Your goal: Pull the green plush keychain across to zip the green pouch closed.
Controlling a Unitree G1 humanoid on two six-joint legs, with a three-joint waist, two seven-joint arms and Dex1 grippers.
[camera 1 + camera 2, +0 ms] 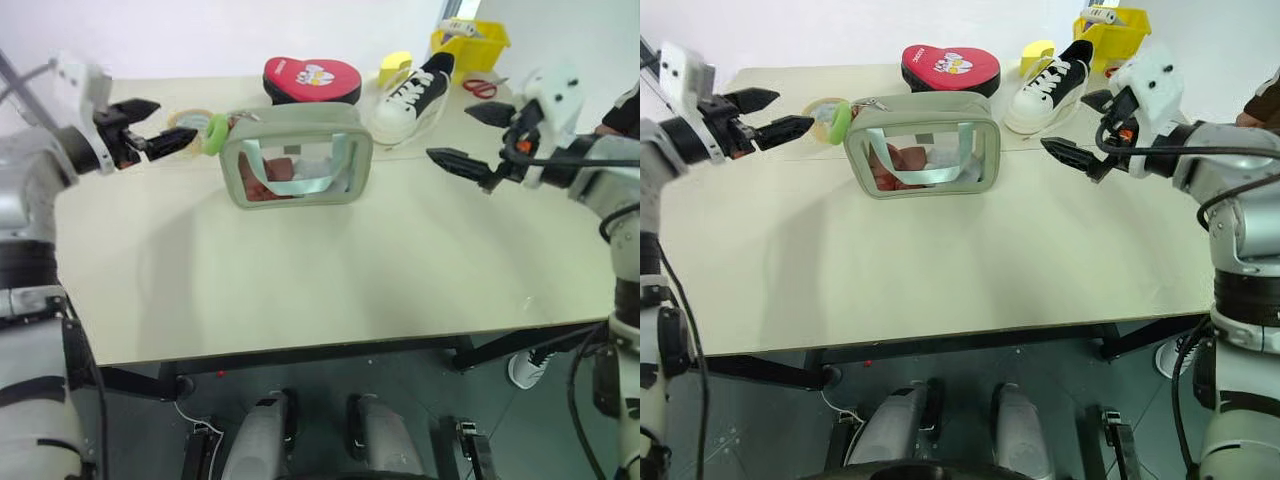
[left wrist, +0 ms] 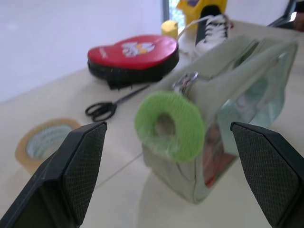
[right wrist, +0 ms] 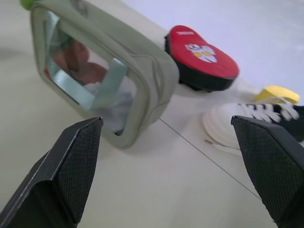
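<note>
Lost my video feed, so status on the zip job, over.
Left gripper open, level with green plush keychain, not touching. Right gripper open, off the green pouch. Tape roll near the keychain.

bright, even light (wrist views softly blurred).
</note>
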